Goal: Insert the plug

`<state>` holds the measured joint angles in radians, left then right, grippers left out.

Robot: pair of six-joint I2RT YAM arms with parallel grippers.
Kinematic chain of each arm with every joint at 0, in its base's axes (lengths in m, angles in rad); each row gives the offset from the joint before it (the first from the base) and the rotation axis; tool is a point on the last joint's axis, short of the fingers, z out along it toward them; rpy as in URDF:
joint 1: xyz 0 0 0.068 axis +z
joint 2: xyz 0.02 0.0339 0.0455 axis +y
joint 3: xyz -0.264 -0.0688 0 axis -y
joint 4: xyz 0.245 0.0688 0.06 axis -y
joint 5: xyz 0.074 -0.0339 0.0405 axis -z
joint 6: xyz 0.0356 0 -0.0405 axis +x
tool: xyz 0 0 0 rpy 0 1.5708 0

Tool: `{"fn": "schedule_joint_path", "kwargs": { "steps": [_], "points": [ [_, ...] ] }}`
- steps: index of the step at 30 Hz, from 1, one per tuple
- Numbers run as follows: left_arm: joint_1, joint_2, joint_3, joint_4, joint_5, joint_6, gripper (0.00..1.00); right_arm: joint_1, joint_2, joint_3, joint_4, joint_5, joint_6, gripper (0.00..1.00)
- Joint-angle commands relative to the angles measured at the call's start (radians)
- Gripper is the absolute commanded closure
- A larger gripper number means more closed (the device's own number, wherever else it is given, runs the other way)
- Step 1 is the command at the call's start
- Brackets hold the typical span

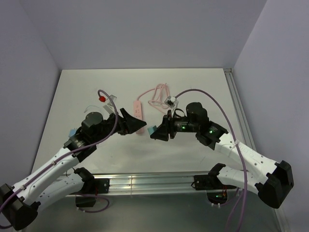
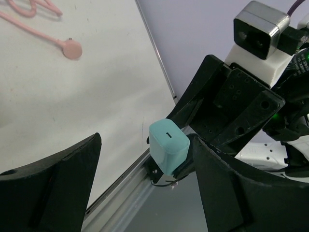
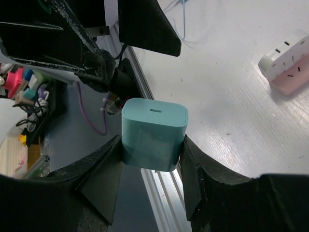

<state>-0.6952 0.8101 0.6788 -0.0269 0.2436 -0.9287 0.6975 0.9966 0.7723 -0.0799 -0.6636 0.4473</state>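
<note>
The left claw [image 1: 130, 123] is held open, its two black fingers [image 2: 58, 183] spread wide with nothing gripped. Plenty of bare table [image 1: 87, 92] is seen to the left of this claw and past it, up to the back wall. On its near side, the metal rail [image 1: 145, 182] marks the near edge of the table. Just beside the claw's tips the pink power strip [image 1: 139, 116] is laid flat, pointing away from the arms. A looped pink cord [image 1: 157, 94] is spread past the strip.

To the right of the strip, the teal plug [image 1: 151, 129] is clamped between the fingers of the right claw [image 1: 157, 131]. The plug sticks out of that claw's tips toward the left claw, near it but not touching. More bare table is left on the right claw's other side, up to the right edge.

From above, the plug is only a small blue spot. In the wrist views its flat end with a small slot is shown. The slots in the strip's end are seen best in the right wrist view.
</note>
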Motion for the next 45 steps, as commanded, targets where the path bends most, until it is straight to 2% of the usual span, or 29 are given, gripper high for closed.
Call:
{"fn": "schedule_joint_path", "kwargs": {
  "steps": [1, 9, 17, 24, 33, 35, 37, 38, 40, 41, 42, 43, 45],
  "points": [
    [-0.003, 0.021, 0.031, 0.018, 0.071, 0.021, 0.18, 0.031, 0.022, 0.038, -0.014, 0.042, -0.047, 1.0],
    [-0.007, 0.057, 0.013, 0.059, 0.118, 0.013, 0.2, 0.095, 0.051, 0.059, -0.024, 0.13, -0.055, 1.0],
    [-0.02, 0.072, -0.005, 0.071, 0.118, 0.007, 0.27, 0.12, 0.051, 0.068, -0.003, 0.168, -0.036, 1.0],
    [-0.033, 0.096, -0.008, 0.082, 0.123, 0.004, 0.38, 0.131, 0.059, 0.081, 0.006, 0.194, -0.033, 1.0],
    [-0.055, 0.121, -0.004, 0.073, 0.117, 0.008, 0.46, 0.152, 0.071, 0.107, -0.015, 0.24, -0.047, 1.0],
    [-0.058, 0.123, -0.005, 0.071, 0.117, 0.008, 0.51, 0.157, 0.074, 0.11, -0.017, 0.248, -0.05, 1.0],
    [-0.058, 0.126, -0.005, 0.074, 0.121, 0.008, 0.61, 0.166, 0.076, 0.111, -0.021, 0.254, -0.055, 1.0],
    [-0.058, 0.126, -0.005, 0.074, 0.122, 0.008, 0.72, 0.168, 0.077, 0.111, -0.023, 0.259, -0.056, 0.98],
    [-0.059, 0.127, -0.004, 0.074, 0.125, 0.011, 0.86, 0.171, 0.079, 0.11, -0.029, 0.26, -0.061, 0.93],
    [-0.061, 0.127, -0.004, 0.074, 0.125, 0.011, 1.0, 0.169, 0.082, 0.113, -0.034, 0.26, -0.062, 0.89],
    [-0.061, 0.127, -0.005, 0.073, 0.126, 0.013, 1.0, 0.169, 0.08, 0.114, -0.046, 0.26, -0.068, 0.85],
    [-0.059, 0.126, -0.007, 0.077, 0.129, 0.014, 1.0, 0.169, 0.082, 0.116, -0.053, 0.263, -0.073, 0.71],
    [-0.059, 0.124, -0.013, 0.079, 0.132, 0.014, 1.0, 0.171, 0.076, 0.117, -0.069, 0.268, -0.084, 0.57]
  ]
}}
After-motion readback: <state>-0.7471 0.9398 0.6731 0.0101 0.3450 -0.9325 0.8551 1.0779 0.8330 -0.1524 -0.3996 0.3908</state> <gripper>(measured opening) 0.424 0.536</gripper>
